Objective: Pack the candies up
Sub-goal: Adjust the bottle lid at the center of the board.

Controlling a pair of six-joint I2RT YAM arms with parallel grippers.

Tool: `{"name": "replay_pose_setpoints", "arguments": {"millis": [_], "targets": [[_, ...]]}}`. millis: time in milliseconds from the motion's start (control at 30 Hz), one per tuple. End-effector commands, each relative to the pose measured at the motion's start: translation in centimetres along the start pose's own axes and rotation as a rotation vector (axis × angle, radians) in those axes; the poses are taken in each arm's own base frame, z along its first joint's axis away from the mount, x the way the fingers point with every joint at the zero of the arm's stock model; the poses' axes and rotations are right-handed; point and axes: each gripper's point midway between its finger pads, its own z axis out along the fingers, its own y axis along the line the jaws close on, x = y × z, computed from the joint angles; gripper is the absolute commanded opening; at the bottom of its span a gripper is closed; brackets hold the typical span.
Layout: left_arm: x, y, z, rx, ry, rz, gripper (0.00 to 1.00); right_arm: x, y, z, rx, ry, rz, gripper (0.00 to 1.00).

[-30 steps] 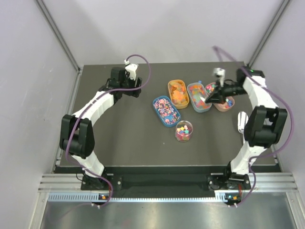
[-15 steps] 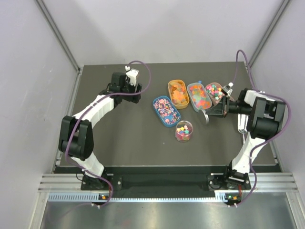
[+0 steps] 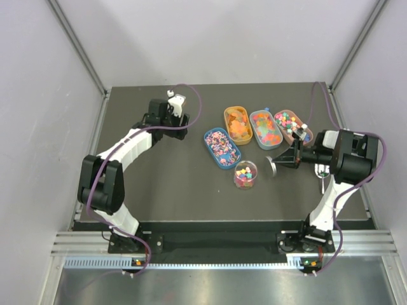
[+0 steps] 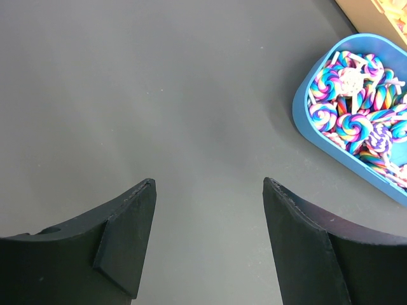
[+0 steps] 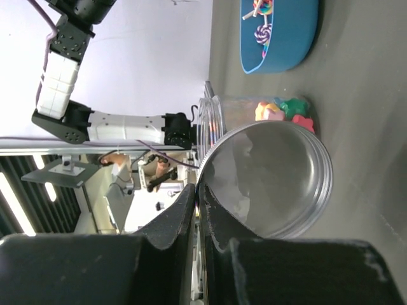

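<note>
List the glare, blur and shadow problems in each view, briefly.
Top external: even light, faint shadows, but the candies are too small to resolve. Left wrist: sharp on the blue tray; the table shows a pale sheen. Right wrist: picture lies sideways; the metal lid carries smeary reflections, and the right gripper is nearly black.

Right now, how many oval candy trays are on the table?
4, side by side right of centre: the dark blue tray leftmost, then the orange tray, the light blue tray, and the pink tray rightmost. None seems hidden.
</note>
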Motion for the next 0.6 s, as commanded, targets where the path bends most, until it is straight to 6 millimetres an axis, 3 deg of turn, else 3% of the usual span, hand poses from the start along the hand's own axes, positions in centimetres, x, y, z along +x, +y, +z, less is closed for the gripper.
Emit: {"name": "replay_pose_setpoints", "arguments": {"millis": [0, 233, 400, 567], "targets": [[-2.2, -0.2, -1.1, 0.002, -0.088, 0.030, 0.73, 0.0, -0.4, -0.2, 0.004, 0.001, -0.043, 0.06], [-1.7, -0.3, -1.1, 0.002, -0.097, 0.031, 0.73, 0.5, -2.4, -1.0, 0.071, 0.075, -0.040, 0.04], [-1.3, -0.2, -1.2, -0.004, -0.092, 0.036, 0.73, 0.2, -2.4, -1.7, 0.072, 0.095, -0.069, 0.06], [-1.9, -0.2, -1.3, -0.003, -0.102, 0.033, 0.73, -0.8, -2.2, -2.7, 0.097, 0.076, -0.111, 0.13]]}}
